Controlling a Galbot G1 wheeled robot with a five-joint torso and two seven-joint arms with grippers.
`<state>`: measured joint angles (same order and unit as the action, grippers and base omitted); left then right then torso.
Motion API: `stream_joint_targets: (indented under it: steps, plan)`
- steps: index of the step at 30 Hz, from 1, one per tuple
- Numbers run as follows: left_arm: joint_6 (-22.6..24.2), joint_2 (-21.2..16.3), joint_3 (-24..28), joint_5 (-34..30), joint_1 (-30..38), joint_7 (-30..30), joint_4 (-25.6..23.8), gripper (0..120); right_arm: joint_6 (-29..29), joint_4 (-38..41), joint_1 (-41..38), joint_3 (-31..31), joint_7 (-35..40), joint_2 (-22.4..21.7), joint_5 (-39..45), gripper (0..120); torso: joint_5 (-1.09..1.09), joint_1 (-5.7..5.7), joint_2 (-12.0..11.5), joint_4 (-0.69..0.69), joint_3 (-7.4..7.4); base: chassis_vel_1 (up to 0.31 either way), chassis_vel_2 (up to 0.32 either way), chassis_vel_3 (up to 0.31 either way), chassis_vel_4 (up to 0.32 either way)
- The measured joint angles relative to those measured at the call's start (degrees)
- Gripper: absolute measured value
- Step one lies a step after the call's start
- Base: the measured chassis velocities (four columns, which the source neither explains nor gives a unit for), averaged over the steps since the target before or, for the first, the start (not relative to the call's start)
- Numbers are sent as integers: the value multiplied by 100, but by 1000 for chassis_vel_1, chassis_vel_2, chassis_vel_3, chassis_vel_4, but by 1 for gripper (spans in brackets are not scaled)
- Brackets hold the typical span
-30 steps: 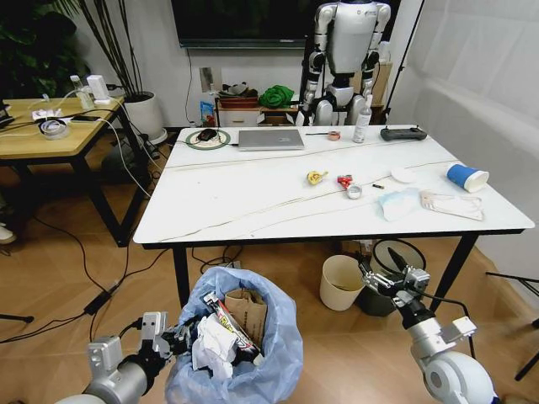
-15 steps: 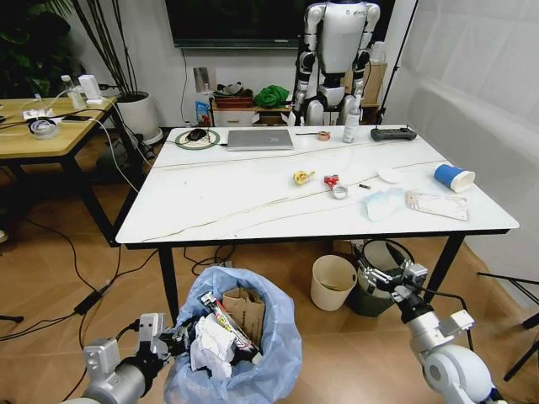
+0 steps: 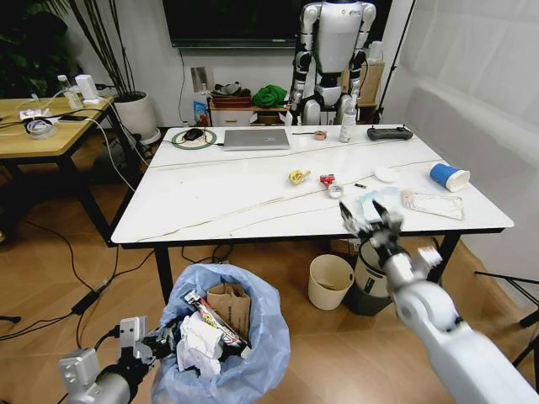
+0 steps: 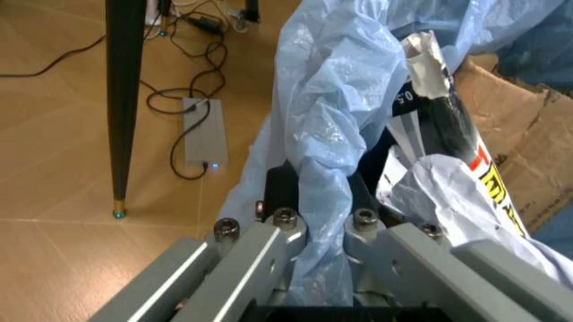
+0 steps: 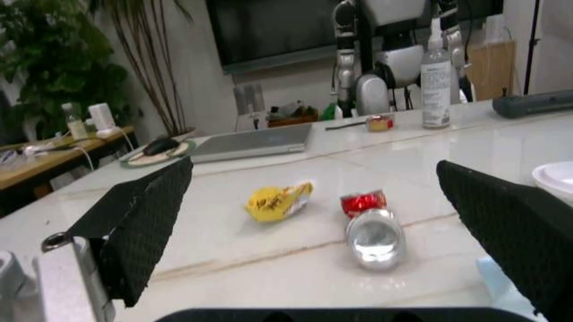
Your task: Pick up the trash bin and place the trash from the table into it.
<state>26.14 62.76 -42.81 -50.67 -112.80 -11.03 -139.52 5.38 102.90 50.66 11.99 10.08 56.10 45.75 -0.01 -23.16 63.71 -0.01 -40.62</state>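
The right gripper (image 3: 368, 216) is hovering with jaws spread wide at the bench's (image 3: 227, 198) near edge, just before the light-blue mask (image 3: 376, 204). Open marble is lying to its left. The left gripper (image 3: 160, 343) is pinching the bag rim of the trash bin (image 3: 253, 370), held up off the floor. One yellow wrapper (image 5: 279, 200), one red wrapper (image 5: 363, 200), one can (image 5: 375, 239), and one blue cup (image 3: 444, 176) are resting on top. Two other bins (image 3: 329, 282) are standing underneath.
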Motion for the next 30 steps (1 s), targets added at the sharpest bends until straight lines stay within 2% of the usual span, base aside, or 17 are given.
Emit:
stream_joint_targets:
  steps: [3, 7, 8, 10, 14, 16, 21, 30]
  plan:
    - [12, -22, -10, -29, -42, -6, -33, 0, 370, -333, -636, -143, 85, 53, 331, 100, 0, -1, -1, 2, 0, 0, 0, 0, 0]
    - [-5, 2, -47, -1, -120, 4, -56, 0, 529, -728, -1074, -319, 85, 142, 533, 100, -2, 0, -1, -2, 0, 0, 0, 0, 0]
    - [-32, 44, -70, 32, -180, 23, -84, 0, 570, -944, -1269, -453, 74, 239, 620, 100, 2, -1, -1, 2, 0, 0, 0, 0, 0]
    - [-46, 72, -87, 59, -211, 28, -101, 0, 589, -1103, -1389, -532, 46, 335, 659, 100, 1, -1, -1, -3, 0, 0, 0, 0, 0]
    - [-61, 145, -158, 94, -256, 30, -166, 0, 622, -1813, -1847, -819, -95, 936, 694, 100, 2, 0, -1, 2, 0, 0, 0, 0, 0]
    - [-61, 160, -193, 94, -259, 27, -185, 0, 623, -2139, -2083, -964, -168, 1221, 677, 100, -2, 0, -1, 2, 0, 0, 0, 0, 0]
    - [-61, 193, -210, 94, -268, 21, -220, 0, 632, -2784, -2441, -1206, -279, 1613, 488, 100, -1, 0, -1, 2, 0, 0, 0, 0, 0]
    - [-54, 215, -234, 91, -282, 18, -283, 0, 541, -4027, -2915, -1397, -572, 2023, -84, 99, -2, 0, -1, 0, 1, 0, 0, 0, 0]
